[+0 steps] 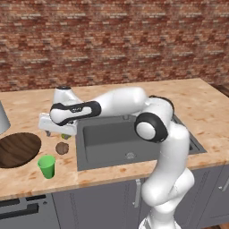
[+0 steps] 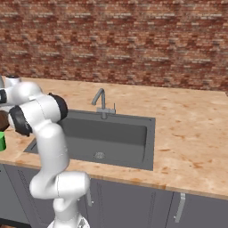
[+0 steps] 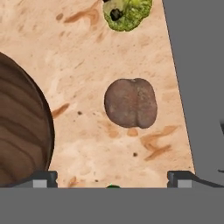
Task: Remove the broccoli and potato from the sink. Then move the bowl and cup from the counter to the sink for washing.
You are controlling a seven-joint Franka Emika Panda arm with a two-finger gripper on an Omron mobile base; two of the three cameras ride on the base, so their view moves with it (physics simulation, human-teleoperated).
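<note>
The brown potato (image 1: 62, 148) (image 3: 131, 103) lies on the beige counter (image 1: 201, 107) just left of the dark grey sink (image 1: 129, 138) (image 3: 197, 87). Close behind it on the counter is the yellow-green broccoli (image 1: 65, 136) (image 3: 127, 13). My gripper (image 1: 60, 133) (image 3: 112, 179) hovers over both, open, with nothing between its fingers. Further left sits the dark wooden bowl (image 1: 18, 149) (image 3: 19, 131). The bright green cup (image 1: 47, 166) stands upright near the counter's front edge, in front of the potato. The sink basin holds nothing but its small drain (image 1: 130, 155).
A pale grey vessel (image 1: 2, 117) stands at the far left edge, behind the bowl. The metal faucet (image 2: 101, 101) rises at the back of the sink. A brick wall (image 1: 112, 40) backs the counter. Open counter stretches right of the sink (image 2: 187, 133).
</note>
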